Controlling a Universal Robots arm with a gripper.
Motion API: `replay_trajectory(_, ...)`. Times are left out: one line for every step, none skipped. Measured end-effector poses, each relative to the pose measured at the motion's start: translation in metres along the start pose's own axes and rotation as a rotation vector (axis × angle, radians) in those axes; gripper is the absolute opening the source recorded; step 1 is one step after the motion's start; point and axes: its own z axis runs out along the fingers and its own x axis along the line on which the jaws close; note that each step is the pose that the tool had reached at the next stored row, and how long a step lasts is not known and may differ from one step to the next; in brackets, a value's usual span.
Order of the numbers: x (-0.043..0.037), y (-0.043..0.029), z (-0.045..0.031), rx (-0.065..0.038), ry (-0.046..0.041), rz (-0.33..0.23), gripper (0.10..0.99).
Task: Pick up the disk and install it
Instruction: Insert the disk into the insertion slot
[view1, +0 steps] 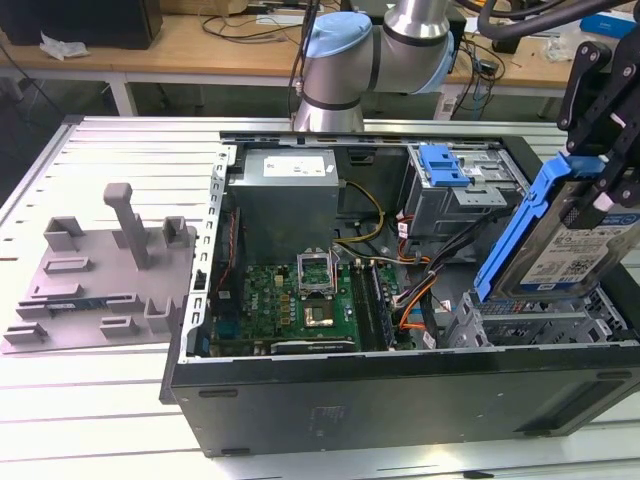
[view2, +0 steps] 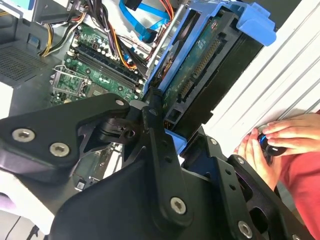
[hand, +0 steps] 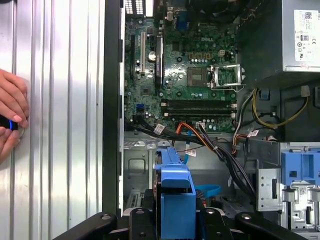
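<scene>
- The gripper (view1: 601, 178) is closed on the upper end of the disk (view1: 553, 243).
- The disk is held tilted, with its lower end at the metal drive cage (view1: 530, 328) in the open computer case (view1: 400, 405), at the exterior view's right.
- The motherboard (view1: 290, 300) lies beside the cage.
- A person's hand (view2: 280, 140) rests on the ribbed table (hand: 60, 125) outside the case.
</scene>
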Motion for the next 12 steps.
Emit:
replay_trajectory(0.0001,0.0000,0.0001,0.000,-0.0001,0.004,0.369)
replay_trajectory(0.0001,-0.0001,0.0003,0.000,-0.0004,0.008,0.369)
replay_trajectory(0.0002,-0.0001,0.0004,0.000,-0.0005,0.011,0.369)
replay_trajectory(0.0002,-0.0001,0.0006,0.000,-0.0006,0.013,0.369)
replay_trajectory(0.0003,-0.0001,0.0009,0.000,-0.0007,0.014,0.369)
replay_trajectory(0.0004,-0.0001,0.0012,0.001,-0.0007,0.015,0.369)
replay_trajectory(0.0004,-0.0001,0.0015,0.001,-0.0008,0.016,0.369)
replay_trajectory(0.0004,-0.0002,0.0018,0.001,-0.0007,0.016,0.369)
replay_trajectory(0.0004,-0.0003,0.0020,0.001,-0.0007,0.016,0.369)
replay_trajectory(0.0005,-0.0003,0.0023,0.001,-0.0008,0.016,0.369)
replay_trajectory(0.0005,-0.0004,0.0025,0.001,-0.0007,0.016,0.369)
replay_trajectory(0.0005,-0.0005,0.0029,0.001,-0.0007,0.016,0.369)
